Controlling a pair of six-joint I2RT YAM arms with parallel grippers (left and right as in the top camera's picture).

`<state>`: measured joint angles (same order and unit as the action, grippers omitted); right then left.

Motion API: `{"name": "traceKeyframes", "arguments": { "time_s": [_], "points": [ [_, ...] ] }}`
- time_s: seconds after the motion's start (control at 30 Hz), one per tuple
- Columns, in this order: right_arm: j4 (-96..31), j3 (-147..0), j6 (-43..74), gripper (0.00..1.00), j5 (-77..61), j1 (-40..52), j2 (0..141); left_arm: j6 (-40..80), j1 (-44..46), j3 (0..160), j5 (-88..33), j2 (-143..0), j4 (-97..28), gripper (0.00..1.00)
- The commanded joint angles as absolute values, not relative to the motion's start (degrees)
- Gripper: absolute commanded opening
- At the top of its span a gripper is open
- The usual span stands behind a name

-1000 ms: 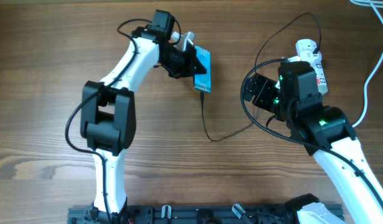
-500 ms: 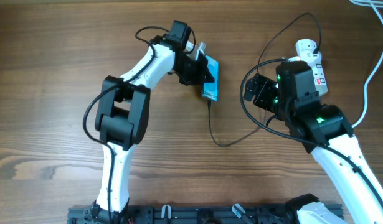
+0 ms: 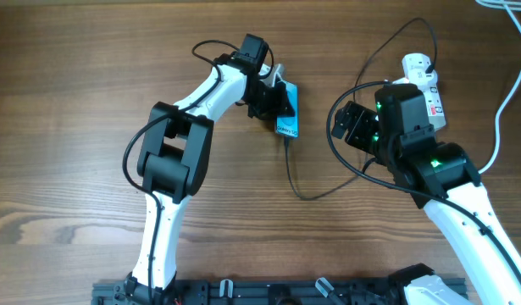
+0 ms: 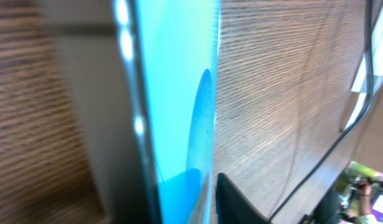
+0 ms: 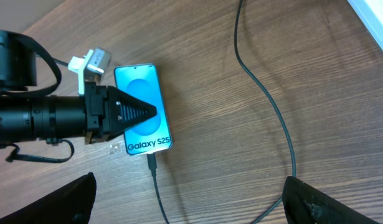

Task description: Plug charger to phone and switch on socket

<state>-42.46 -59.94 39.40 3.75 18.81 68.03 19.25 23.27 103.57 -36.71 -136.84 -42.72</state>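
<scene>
- Overhead: the phone [image 3: 290, 113] is being let go by the left gripper [image 3: 277, 102] at the upper middle of the table [image 3: 74, 127]. The socket [image 3: 433, 93] is seen well to the right, partly covered by the right arm.
- Left wrist: the teal screen is viewed edge-on, with 1 dark fingertip [image 4: 238, 202] against it.
- Right wrist: the right gripper [image 5: 190, 190] is spread wide above the wood. The phone's lower edge is touched by the tip of the charger [image 5: 155, 177].
</scene>
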Motion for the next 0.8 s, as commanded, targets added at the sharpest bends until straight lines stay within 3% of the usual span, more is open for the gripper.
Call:
{"name": "traceKeyframes", "arguments": {
  "time_s": [0.0, 0.07, 0.3, 0.37, 0.43, 0.6, 0.77],
  "points": [
    [-42.8, -61.2, 38.9, 0.96, 5.2, 18.6, 68.5, 18.9, 23.5, 103.1, -27.9, -138.5, -44.2, 0.35],
    [-43.0, -61.2, 38.9, 0.96, 5.1, 18.6, 68.5, 18.9, 23.5, 103.1, -26.5, -138.5, -44.8, 0.50],
    [-43.8, -61.2, 35.9, 0.96, 3.7, 18.5, 68.5, 18.9, 23.0, 103.1, -22.2, -137.6, -47.3, 0.59],
    [-48.3, -64.0, 31.4, 0.99, -2.1, 14.1, 69.7, 18.2, 21.7, 103.1, -22.2, -133.4, -47.8, 0.65],
    [-55.5, -70.0, 26.8, 0.99, -2.9, 8.5, 72.7, 17.7, 20.2, 103.1, -22.2, -127.4, -47.8, 1.00],
    [-74.8, -97.3, 13.6, 0.99, -4.3, -7.1, 89.5, 17.2, 17.8, 103.1, -11.1, -111.3, -47.6, 1.00],
    [-70.3, -106.3, 17.6, 1.00, 3.9, -17.9, 102.5, 17.1, 17.7, 103.1, -4.8, -107.7, -52.6, 1.00]
  ]
}}
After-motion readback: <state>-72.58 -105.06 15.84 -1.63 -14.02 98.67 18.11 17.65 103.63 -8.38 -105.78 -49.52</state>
